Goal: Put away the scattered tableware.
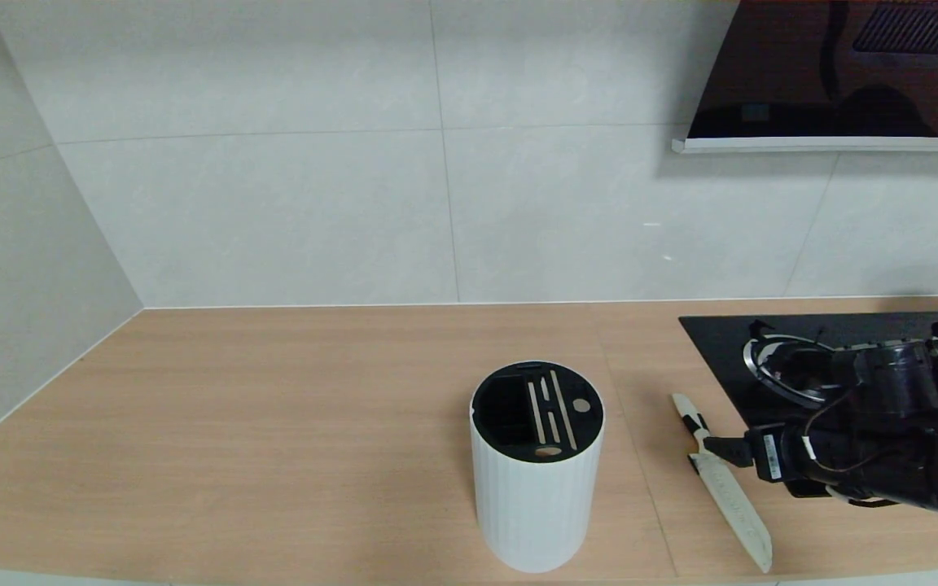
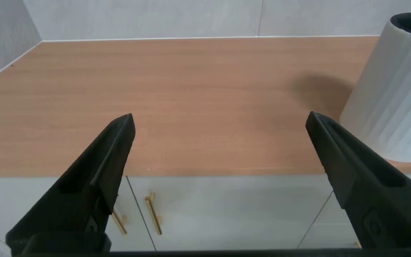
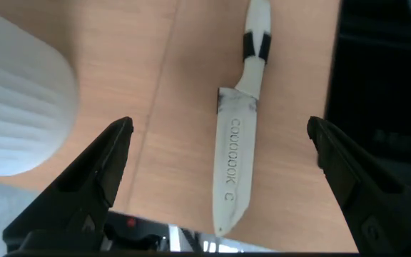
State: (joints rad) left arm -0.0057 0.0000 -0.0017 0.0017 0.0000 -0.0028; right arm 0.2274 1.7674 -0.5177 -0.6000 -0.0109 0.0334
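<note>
A white knife [image 1: 722, 482] with a black band on its handle lies flat on the wooden counter [image 1: 290, 423], between the holder and the stove. The white ribbed cylindrical holder [image 1: 536, 472] with a black slotted top stands upright to its left. My right gripper [image 1: 717, 452] hovers over the knife where handle meets blade. In the right wrist view it [image 3: 220, 132] is open, with the knife [image 3: 235, 168] lying between the fingers. My left gripper [image 2: 220, 125] is open and holds nothing, at the counter's front edge to the left of the holder [image 2: 394, 86].
A black gas stove [image 1: 795, 358] with metal burner rings sits at the right, close behind the knife. A range hood [image 1: 835, 81] hangs on the tiled wall above it. Cabinet doors with gold handles [image 2: 153, 214] lie below the counter edge. Bare counter stretches to the left.
</note>
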